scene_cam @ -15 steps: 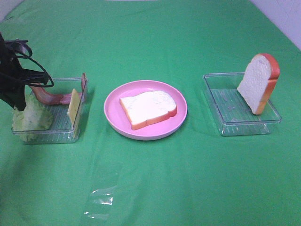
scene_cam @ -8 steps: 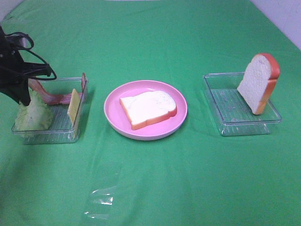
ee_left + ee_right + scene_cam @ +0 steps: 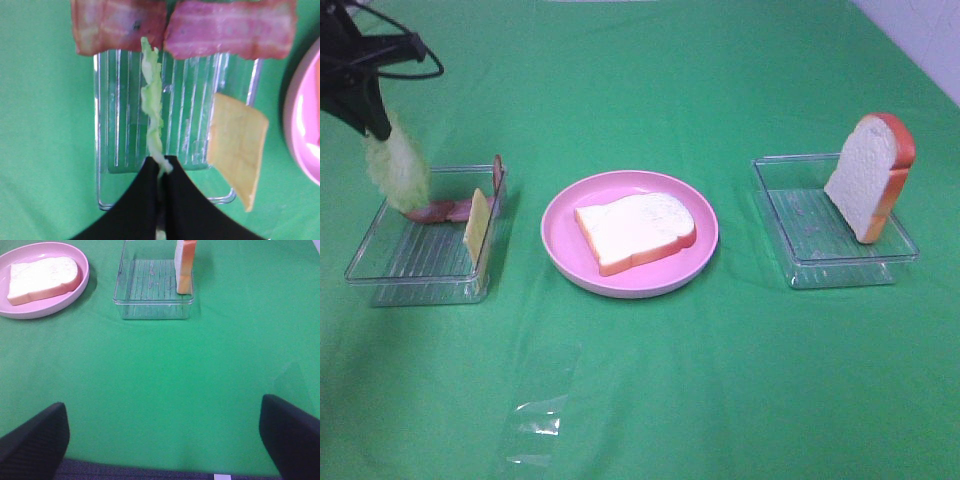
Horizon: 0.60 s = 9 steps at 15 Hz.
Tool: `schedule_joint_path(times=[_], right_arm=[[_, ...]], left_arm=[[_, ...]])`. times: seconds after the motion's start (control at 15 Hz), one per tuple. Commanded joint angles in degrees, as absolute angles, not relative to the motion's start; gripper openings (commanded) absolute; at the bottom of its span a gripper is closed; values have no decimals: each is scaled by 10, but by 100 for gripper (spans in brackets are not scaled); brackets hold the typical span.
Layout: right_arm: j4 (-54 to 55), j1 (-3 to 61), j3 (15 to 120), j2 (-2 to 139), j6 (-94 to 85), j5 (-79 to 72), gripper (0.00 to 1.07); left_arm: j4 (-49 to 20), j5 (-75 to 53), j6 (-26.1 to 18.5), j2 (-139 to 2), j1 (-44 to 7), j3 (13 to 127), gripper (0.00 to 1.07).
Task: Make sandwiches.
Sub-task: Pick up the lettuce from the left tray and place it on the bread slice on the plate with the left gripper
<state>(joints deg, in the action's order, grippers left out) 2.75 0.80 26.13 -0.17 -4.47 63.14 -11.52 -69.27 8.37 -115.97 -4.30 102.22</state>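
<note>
At upper left your left gripper (image 3: 372, 122) pinches the lettuce (image 3: 398, 168) hanging over the tray (image 3: 420, 272); your right gripper (image 3: 162, 437) gapes wide.

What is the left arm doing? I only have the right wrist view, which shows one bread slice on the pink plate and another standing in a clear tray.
Observer: The left end effector is shut on a lettuce leaf, which hangs over the left tray.
Operator: What is in that tray?
Observer: It holds bacon strips at the end farthest from the exterior camera, and a cheese square standing on edge at the side nearest the plate.
</note>
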Motion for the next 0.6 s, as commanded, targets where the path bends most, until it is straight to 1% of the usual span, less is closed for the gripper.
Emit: schedule_joint_path(times=[0.07, 0.33, 0.4, 0.53, 0.6], right_arm=[[29, 7, 260, -20, -46, 629, 99], [29, 7, 260, -20, -46, 629, 99], [29, 7, 260, -20, -46, 629, 99], [29, 7, 260, -20, -46, 629, 99], [29, 7, 260, -20, -46, 629, 99]], left_arm=[[-151, -729, 88, -1150, -54, 1078, 0], [-171, -677, 81, -1150, -93, 1113, 0], [-206, -598, 81, -1150, -120, 1113, 0], [-240, -520, 81, -1150, -154, 1113, 0], [-246, -502, 81, -1152, -161, 1113, 0]])
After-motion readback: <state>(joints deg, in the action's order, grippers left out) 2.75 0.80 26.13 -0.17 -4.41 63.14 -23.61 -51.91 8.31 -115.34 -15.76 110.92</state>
